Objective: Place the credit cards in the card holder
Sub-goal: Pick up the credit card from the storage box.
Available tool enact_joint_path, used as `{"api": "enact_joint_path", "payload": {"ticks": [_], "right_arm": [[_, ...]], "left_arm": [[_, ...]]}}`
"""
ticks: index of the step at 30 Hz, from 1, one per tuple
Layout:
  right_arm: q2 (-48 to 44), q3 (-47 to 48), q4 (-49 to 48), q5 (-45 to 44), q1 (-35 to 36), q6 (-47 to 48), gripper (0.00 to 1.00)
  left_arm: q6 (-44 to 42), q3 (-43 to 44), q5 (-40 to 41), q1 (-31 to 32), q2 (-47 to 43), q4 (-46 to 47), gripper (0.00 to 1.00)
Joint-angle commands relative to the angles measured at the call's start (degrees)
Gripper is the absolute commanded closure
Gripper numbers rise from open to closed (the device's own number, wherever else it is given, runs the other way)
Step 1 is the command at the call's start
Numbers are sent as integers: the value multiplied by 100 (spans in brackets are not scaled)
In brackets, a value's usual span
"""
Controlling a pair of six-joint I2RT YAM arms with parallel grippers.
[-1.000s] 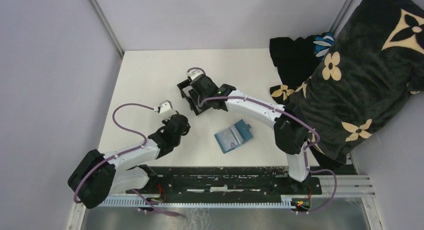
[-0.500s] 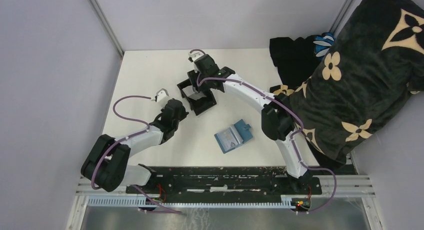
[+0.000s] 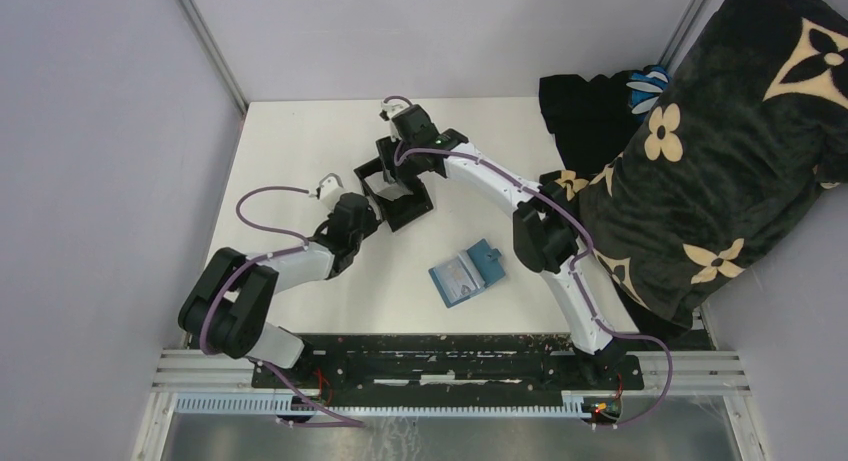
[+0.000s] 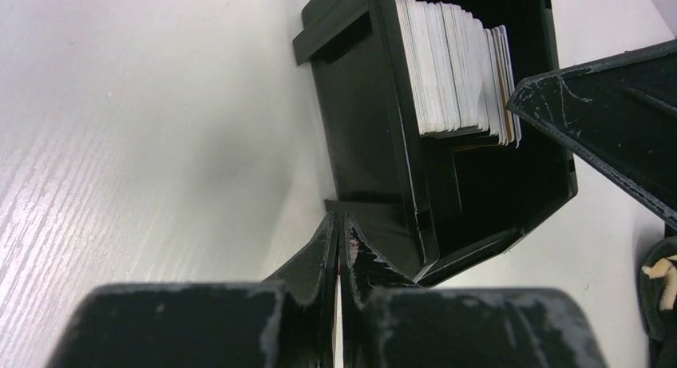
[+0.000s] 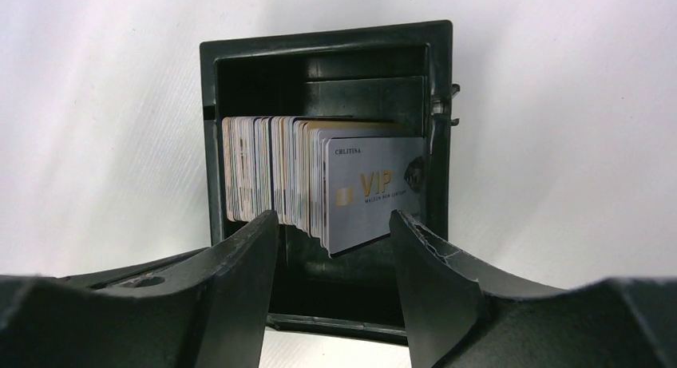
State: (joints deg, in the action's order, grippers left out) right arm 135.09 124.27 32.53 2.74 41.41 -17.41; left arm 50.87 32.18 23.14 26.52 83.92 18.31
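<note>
**Right tool over the cards, holder well apart**

On the table (image 3: 300, 151) the right tool (image 5: 334, 224) hangs over the black box (image 5: 209, 168), its fingers apart and empty. The left tool (image 4: 339, 232), fingers together and holding nothing, sits against the near corner of the box; we judge it steadies it. The holder (image 3: 467, 274) lies open nearer to the arm bases, well apart from the box. The cards (image 5: 319, 176) stand on edge in the box, packed face to face, directly ahead of the right tool. Their row runs along the line of the finger gap, so closing should pinch cards by their faces.
</note>
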Motion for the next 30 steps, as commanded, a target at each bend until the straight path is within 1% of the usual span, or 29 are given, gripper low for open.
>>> {"api": "enact_joint_path", "payload": {"ticks": [1,7,13,19,24,28,30], "right_arm": [[124,353,-45,241,-75,-165,40],[374,516,-9,470,-132,-342,40],[676,833,89,695,-184,-572,42],[694,828,60,838,-189,-706,50],[594,737,3,949,-190,-782,59],[442,645,-81,976,-154,-832,64],[417,691,-66,978,-132,-848,64]], "left_arm": [[-16,244,-32,-45,82,362,94],[-42,262,-50,-77,175,423,95],[-75,303,-118,-113,269,474,95],[-95,306,-166,-139,315,514,95],[-78,297,-248,-156,372,576,95],[-86,304,-257,-156,380,594,96],[-86,311,-272,-166,383,600,96]]}}
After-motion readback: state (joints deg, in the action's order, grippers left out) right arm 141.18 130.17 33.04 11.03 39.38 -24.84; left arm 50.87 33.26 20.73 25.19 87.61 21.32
